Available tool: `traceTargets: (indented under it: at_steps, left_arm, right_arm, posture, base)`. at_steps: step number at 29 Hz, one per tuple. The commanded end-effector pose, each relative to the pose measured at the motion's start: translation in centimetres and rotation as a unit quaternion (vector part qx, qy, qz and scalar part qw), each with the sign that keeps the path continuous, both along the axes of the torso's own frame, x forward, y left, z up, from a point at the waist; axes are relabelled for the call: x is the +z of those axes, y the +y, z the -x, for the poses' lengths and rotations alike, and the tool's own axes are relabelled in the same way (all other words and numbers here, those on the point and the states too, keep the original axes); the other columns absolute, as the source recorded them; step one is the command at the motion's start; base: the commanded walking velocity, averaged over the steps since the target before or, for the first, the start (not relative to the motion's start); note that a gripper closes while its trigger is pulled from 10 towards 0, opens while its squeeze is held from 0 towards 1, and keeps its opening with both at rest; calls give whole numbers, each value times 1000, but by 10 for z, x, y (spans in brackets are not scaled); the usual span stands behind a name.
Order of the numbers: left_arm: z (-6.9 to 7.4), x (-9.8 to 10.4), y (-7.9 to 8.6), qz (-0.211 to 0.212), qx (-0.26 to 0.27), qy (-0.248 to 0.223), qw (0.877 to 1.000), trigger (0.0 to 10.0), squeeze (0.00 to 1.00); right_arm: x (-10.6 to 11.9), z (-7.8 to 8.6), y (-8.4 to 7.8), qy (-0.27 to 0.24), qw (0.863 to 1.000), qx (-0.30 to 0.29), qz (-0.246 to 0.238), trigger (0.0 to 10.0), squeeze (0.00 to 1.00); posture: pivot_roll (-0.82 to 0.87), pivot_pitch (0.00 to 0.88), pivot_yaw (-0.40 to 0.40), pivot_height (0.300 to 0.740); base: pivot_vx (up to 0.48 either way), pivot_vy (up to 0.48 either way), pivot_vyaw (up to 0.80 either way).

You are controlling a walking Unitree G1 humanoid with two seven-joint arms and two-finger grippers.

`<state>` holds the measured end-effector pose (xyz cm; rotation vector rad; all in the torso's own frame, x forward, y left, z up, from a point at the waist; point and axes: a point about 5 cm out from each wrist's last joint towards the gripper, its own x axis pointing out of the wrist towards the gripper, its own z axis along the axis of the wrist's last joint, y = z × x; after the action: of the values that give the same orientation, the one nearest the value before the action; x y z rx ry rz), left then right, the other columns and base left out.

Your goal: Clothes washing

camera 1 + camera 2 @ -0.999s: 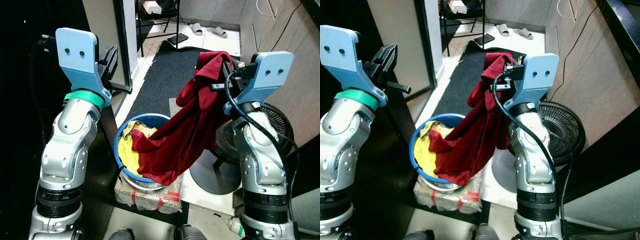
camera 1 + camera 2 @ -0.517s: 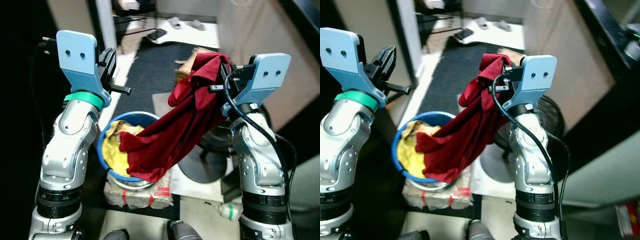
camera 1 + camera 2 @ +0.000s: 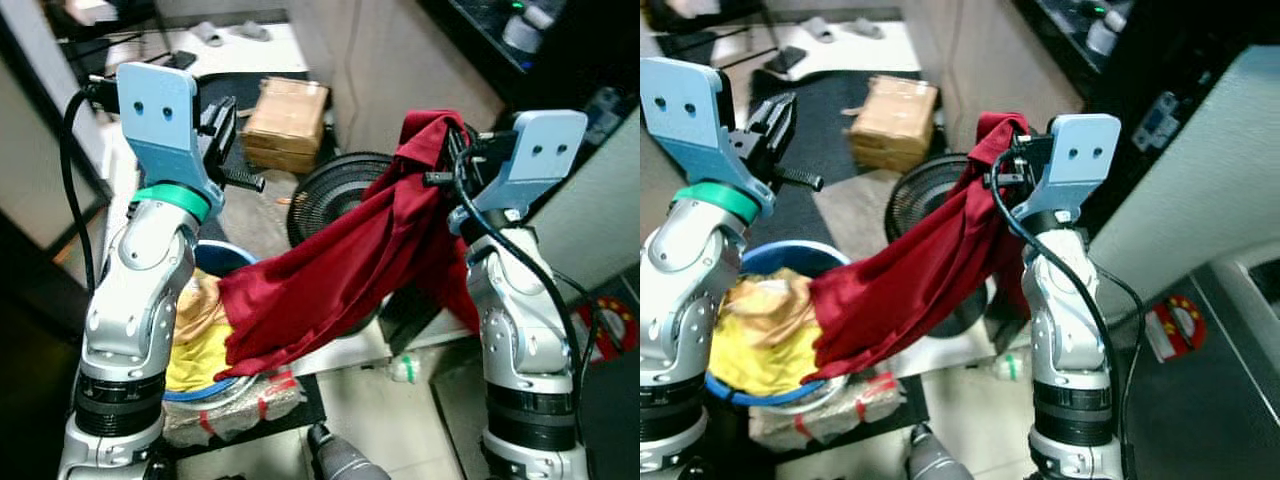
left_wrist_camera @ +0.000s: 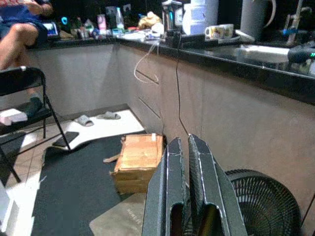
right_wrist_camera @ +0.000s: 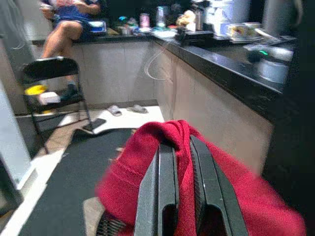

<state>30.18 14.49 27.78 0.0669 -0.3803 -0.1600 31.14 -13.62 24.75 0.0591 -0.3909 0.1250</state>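
Overhead, the right gripper [image 5: 182,147] pinches a red garment [image 3: 340,280] trailing into the blue basin's [image 3: 760,392] near edge; left gripper [image 4: 189,147] pressed together, empty.

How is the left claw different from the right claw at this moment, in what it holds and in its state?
The right claw is shut on the red garment, which hangs down toward the blue basin; the left claw is shut and holds nothing. The right claw has cloth bunched over its fingers; the left claw's fingers are bare. Both are raised at a similar height.
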Motion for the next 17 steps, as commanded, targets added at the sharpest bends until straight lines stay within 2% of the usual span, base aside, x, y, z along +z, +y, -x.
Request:
traceTargets:
  at_steps: [1, 17]
  left_arm:
    - [-1, -4, -3, -5, -6, 10, 1000, 10000, 0]
    - [-1, -4, -3, -7, -7, 13, 1000, 10000, 0]
  right_arm:
    - [-1, 1, -7, 2, 1000, -14, -5, 10000, 0]
    - [-2, 2, -8, 3, 1000, -22, -7, 10000, 0]
  posture:
    - [-7, 78, 37, 740]
    - [-7, 84, 44, 740]
  base:
    - [0, 0, -800]
    - [0, 0, -800]
